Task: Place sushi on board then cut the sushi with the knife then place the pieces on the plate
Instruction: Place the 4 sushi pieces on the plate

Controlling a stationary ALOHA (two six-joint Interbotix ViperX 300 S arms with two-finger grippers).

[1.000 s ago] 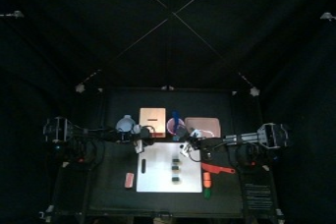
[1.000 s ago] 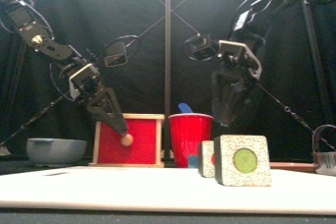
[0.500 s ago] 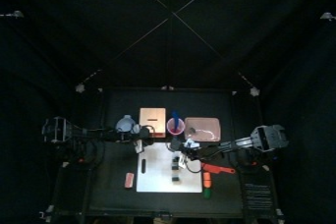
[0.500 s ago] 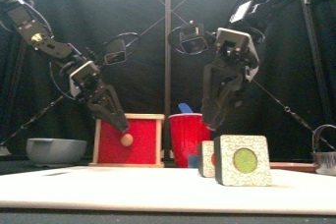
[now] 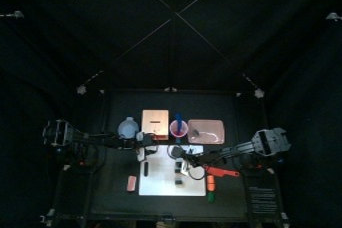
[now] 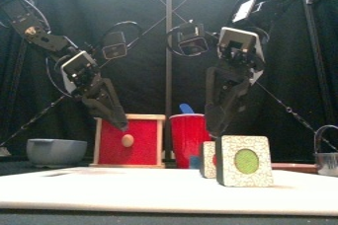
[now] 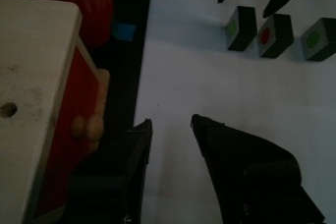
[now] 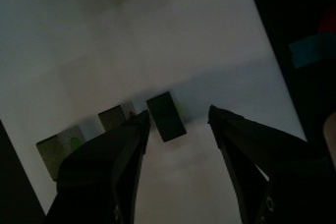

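The left pincer (image 7: 171, 125) hangs over a bare part of the white board (image 7: 171, 71), its jaws a little apart and holding nothing, with the wooden box (image 7: 33, 81) just beside it on its far side. Ahead of it three sushi pieces (image 7: 273, 33) stand in a row on the board, each apart from the next. The right pincer (image 8: 178, 119) is above that row with its jaws spread wide. The end piece (image 8: 164, 117) shows between them and looks untouched. The neighbour (image 8: 116, 120) stands near the jaw on its side, so a crooked descent could knock it flat. A pinch taken off-centre could tip the end piece or squeeze it out sideways. The two pincers are also near each other over the board, and a swing inward by the left one could foul the grasp. Beyond the right pincer the red cup (image 6: 193, 138) stands just beside the pink plate (image 5: 205, 130). A low carry toward the plate could clip the cup.
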